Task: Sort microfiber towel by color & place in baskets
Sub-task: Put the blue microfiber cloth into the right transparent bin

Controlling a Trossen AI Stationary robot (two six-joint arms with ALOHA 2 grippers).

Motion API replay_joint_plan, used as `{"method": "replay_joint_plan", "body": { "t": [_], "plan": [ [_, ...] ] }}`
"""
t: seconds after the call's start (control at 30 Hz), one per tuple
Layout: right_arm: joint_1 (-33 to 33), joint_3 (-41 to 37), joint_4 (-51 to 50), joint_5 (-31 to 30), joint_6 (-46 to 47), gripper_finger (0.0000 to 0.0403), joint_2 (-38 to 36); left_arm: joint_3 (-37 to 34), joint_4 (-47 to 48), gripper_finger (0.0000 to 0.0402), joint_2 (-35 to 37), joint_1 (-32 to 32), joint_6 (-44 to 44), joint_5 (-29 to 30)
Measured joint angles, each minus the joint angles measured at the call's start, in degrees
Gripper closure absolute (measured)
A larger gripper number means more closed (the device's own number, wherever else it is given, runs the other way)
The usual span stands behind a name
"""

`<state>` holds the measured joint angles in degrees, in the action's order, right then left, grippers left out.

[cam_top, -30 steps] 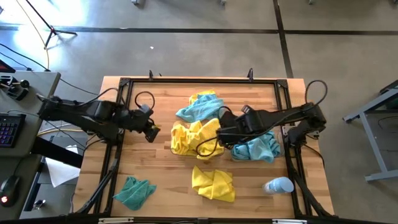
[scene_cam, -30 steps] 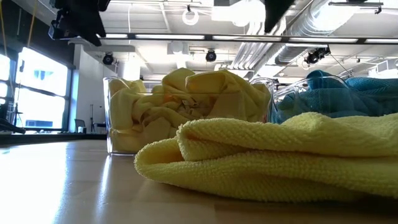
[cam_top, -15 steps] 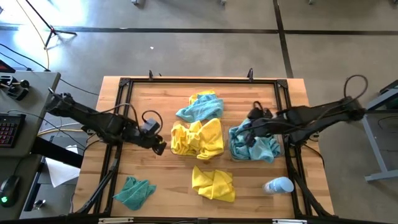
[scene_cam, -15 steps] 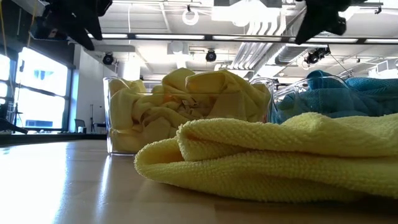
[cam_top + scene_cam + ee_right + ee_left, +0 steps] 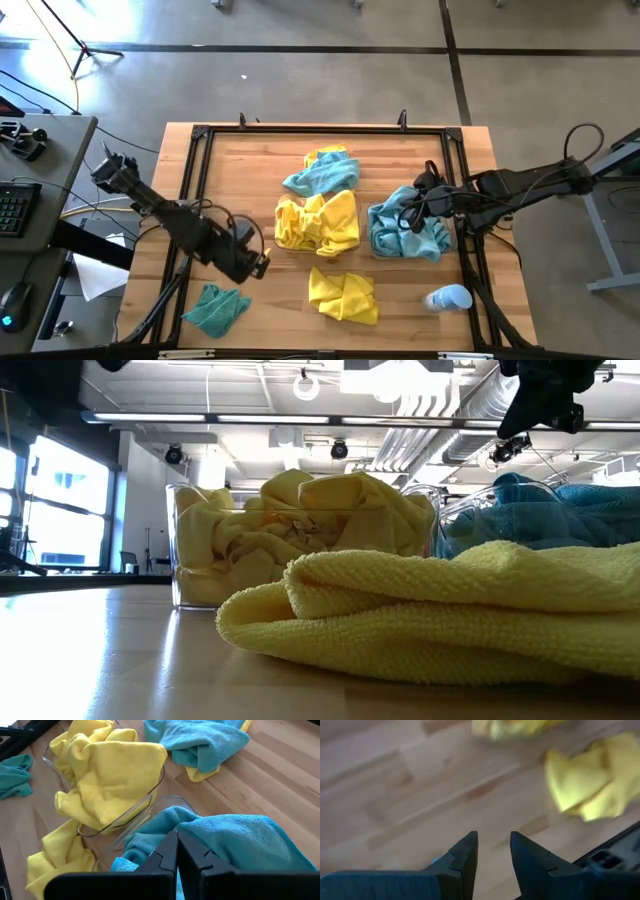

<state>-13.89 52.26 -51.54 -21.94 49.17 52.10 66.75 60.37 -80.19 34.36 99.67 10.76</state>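
Left pincer (image 5: pixel 262 267) over bare wood beside teal towel (image 5: pixel 217 308)

The left arm reaches in from the desk's left edge, bent down toward the near side, its hand (image 5: pixel 262 265) low with the two fingers (image 5: pixel 465 855) parted and empty. The right arm stretches in from the right, its hand (image 5: pixel 408 205) pinched closed, gripping nothing.
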Motion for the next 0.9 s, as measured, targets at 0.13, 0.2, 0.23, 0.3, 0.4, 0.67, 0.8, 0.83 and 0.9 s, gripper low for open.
{"method": "replay_joint_plan", "body": {
  "t": [0.13, 0.2, 0.23, 0.3, 0.4, 0.67, 0.8, 0.83, 0.9],
  "plan": [
    [0.0, -0.01, 0.41, 0.05, -0.13, 0.0403, 0.0, 0.96, 1.51, 0.03, -3.27, 3.56, 3.89, -2.7],
    [0.0, -0.01, 0.68, 0.05, -0.13, 0.0403, 0.0, 0.98, 1.46, 0.03, -4.52, 5.28, 5.2, -3.51],
    [0.0, -0.01, 0.92, 0.05, -0.13, 0.0403, 0.0, 0.98, 1.46, 0.03, -5.12, 6.1, 5.67, -3.9],
    [0.0, -0.01, 1.08, 0.07, -0.13, 0.0403, 0.02, 0.98, 1.41, 0.03, -6.28, 7.7, 6.57, -4.96],
    [0.0, -0.01, 1.37, 0.05, -0.13, 0.0403, 0.02, 0.98, 1.32, 0.03, -7.68, 9.72, 8.35, -6.45],
    [0.0, -0.01, 2.18, 0.05, -0.13, 0.0403, 0.02, 0.98, 0.48, 0.03, -10.52, 14.22, 13.42, -9.04],
    [0.0, -0.01, 2.59, 0.05, -0.13, 0.0403, 0.03, 0.98, -1.27, 0.03, -11.62, 16.05, 14.28, -9.04],
    [0.0, -0.01, 2.65, 0.05, -0.14, 0.0403, 0.04, 0.98, -1.8, 0.03, -12.02, 16.44, 14.29, -9.04],
    [0.0, -0.01, 2.79, 0.05, -0.14, 0.0403, 0.04, 0.98, -3.38, 0.03, -13.08, 17.13, 14.24, -8.97]
  ]
}}
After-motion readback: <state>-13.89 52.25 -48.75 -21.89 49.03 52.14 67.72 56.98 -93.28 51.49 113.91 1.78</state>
